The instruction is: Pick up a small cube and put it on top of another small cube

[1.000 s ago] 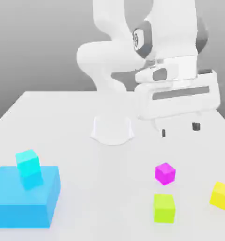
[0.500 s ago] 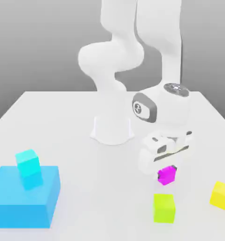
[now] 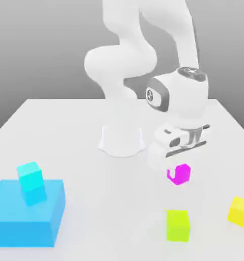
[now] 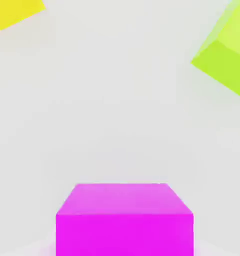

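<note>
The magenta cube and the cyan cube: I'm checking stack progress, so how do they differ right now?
The magenta cube hangs in the pincer, off the table; the cyan cube rests on the big blue block. The magenta cube sits toward the exterior view's right, the cyan one far to its left. Colours differ: bright pink against light turquoise. Both are small, plain-faced and look similar in size.

magenta cube (image 3: 179, 174): bright magenta-pink, plain | cyan cube (image 3: 31, 182): light turquoise, on deeper blue block (image 3: 22, 216) | yellow-green cube (image 3: 178, 225) | yellow cube (image 3: 241, 211) | table (image 3: 83, 127): white | arm (image 3: 144, 56): white, grey joints
</note>
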